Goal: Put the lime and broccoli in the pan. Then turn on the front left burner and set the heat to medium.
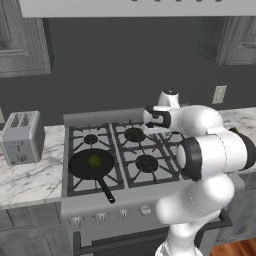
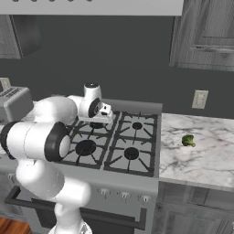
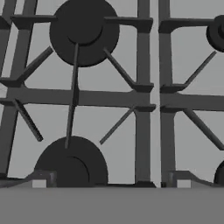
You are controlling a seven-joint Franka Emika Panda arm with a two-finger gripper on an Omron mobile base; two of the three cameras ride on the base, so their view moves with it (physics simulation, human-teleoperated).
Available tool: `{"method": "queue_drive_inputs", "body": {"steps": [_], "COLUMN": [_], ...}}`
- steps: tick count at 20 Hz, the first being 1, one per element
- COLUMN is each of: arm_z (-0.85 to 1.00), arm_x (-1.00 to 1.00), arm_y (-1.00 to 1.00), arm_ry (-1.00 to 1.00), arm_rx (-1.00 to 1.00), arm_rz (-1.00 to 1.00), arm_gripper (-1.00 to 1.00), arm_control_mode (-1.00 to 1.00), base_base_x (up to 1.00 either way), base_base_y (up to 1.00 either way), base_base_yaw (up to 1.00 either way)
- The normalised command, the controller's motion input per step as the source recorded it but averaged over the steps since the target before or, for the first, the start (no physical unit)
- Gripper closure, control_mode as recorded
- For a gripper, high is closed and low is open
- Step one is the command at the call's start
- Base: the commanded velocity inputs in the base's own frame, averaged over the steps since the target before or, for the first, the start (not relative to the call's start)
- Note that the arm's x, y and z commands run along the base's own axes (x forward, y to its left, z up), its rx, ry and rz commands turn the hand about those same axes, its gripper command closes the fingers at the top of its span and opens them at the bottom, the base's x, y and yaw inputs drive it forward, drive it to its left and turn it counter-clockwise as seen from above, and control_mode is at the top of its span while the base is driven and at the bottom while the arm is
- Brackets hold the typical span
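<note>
lime [image 1: 94, 161] in pan [image 1: 92, 164] on front left burner [image 1: 91, 165]; handle twd stove front | broccoli [image 2: 188, 140] alone on bench [image 2: 201, 155] R of stove, well apart from pan | fingers [image 3: 111, 183] spread wide, nothing held; hand over mid burner grates [image 3: 109, 98] | toaster [image 1: 21, 137] on L bench

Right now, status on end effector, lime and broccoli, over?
End effector open, empty, above stove grates. Lime in pan on front left burner. Broccoli on right counter, not picked yet. Nothing blocking it.
</note>
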Motion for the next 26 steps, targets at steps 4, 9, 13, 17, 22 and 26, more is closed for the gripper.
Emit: {"method": "queue_drive_inputs", "body": {"steps": [4, 9, 13, 17, 22, 26], "arm_z": [0.0, 0.0, 0.0, -0.02, -0.4, -0.87], "arm_x": [0.4, 0.38, 0.29, 0.21, 0.01, 0.0], "arm_y": [-1.0, -0.99, -0.88, -0.89, -0.69, -0.52], "arm_ry": [0.02, 0.03, 0.06, 0.04, 0.02, 0.0], "arm_rx": [0.04, 0.01, 0.0, 0.0, 0.0, 0.0], "arm_rz": [0.0, 0.0, 0.0, 0.0, 0.0, 0.0], "arm_gripper": [-1.0, -1.0, -1.0, -1.0, -1.0, -1.0], "arm_control_mode": [-1.0, -1.0, -1.0, -1.0, -1.0, -1.0], "base_base_x": [0.0, 0.0, 0.0, 0.0, 0.0, 0.0], "base_base_y": [0.0, 0.0, 0.0, 0.0, 0.0, 0.0], "base_base_yaw": [0.0, 0.0, 0.0, 0.0, 0.0, 0.0]}}
